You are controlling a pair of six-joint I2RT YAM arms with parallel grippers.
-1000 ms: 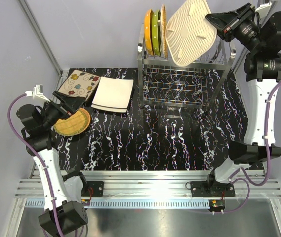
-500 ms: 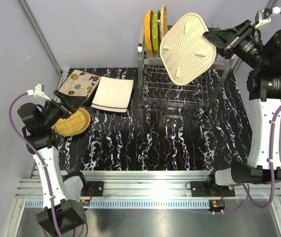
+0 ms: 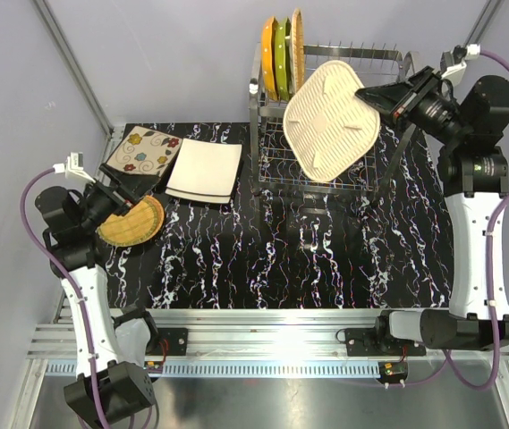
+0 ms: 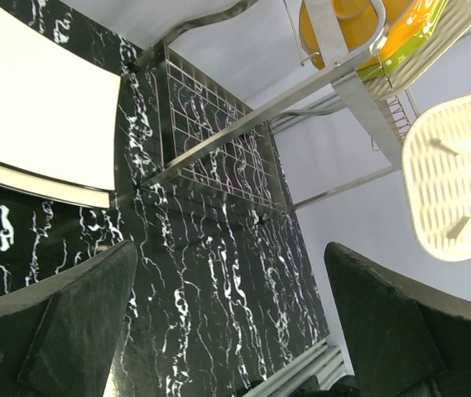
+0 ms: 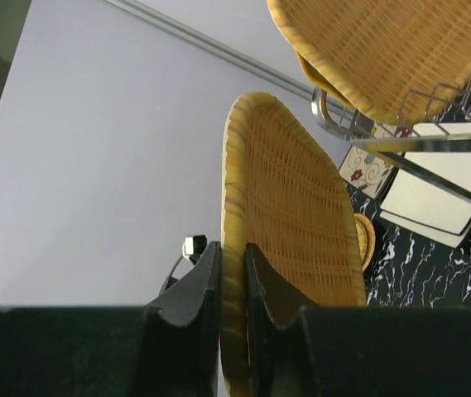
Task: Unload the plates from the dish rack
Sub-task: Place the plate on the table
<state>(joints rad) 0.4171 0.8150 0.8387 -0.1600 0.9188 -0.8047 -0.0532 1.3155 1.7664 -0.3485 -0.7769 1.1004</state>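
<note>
My right gripper (image 3: 381, 96) is pinching the rim of the rounded-square wicker plate (image 3: 332, 119). In the right wrist view, both fingers are clamped on that plate's pale edge. The plate hangs tilted in the air in front of the upper tier of the dish rack (image 3: 256, 134), with its cream ribbed underside turned up towards the overhead camera. I cannot tell whether it touches the wires. The rack stands at the far edge of the worktop (image 3: 281, 259), right of the middle. On the left end of its top tier three plates stand on edge side by side: an orange plate (image 3: 269, 46), a green plate (image 3: 281, 45) and a tan wicker plate (image 3: 296, 37). My left gripper (image 3: 127, 189) is spread wide with nothing between its fingers. It hovers near the left edge over a round wicker plate (image 3: 138, 223) lying flat there. In the far left corner lies the floral plate (image 3: 142, 150), and the white square plate (image 3: 205, 168) is just beside it towards the rack. Their edges are so close that I cannot tell whether they overlap.
</note>
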